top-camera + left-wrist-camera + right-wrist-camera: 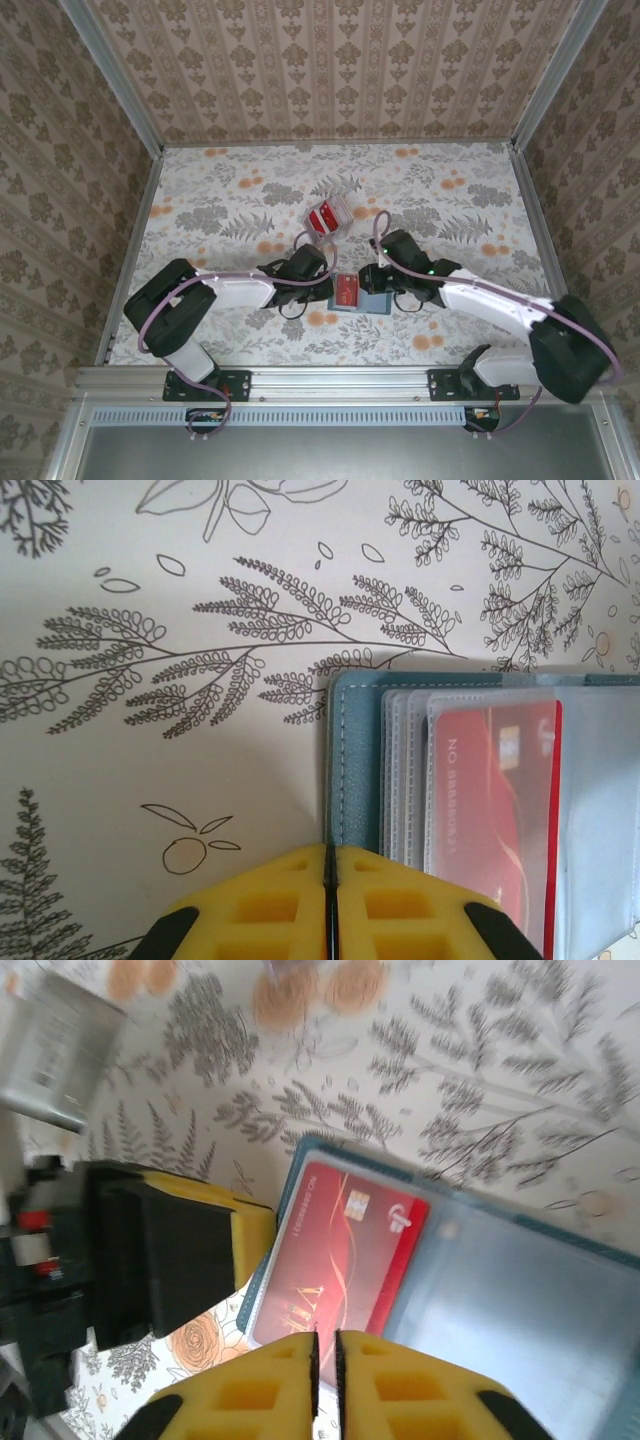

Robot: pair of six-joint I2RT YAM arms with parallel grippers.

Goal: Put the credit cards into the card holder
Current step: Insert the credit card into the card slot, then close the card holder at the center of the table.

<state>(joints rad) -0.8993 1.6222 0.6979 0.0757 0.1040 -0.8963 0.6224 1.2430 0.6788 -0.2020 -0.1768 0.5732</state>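
While one red card [345, 1260] occupies one card holder [530, 1310], left gripper [330, 865] clamps its edge, right gripper [327, 1345] ajar.

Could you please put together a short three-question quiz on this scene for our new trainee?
1. True or false: the card holder lies folded shut.
2. The red card sits: A) in a clear sleeve of the holder; B) loose beside it; C) underneath it.
3. What holds the other credit cards, beyond the holder?
Key: 1 false, it lies open; 2 A; 3 the clear plastic box.
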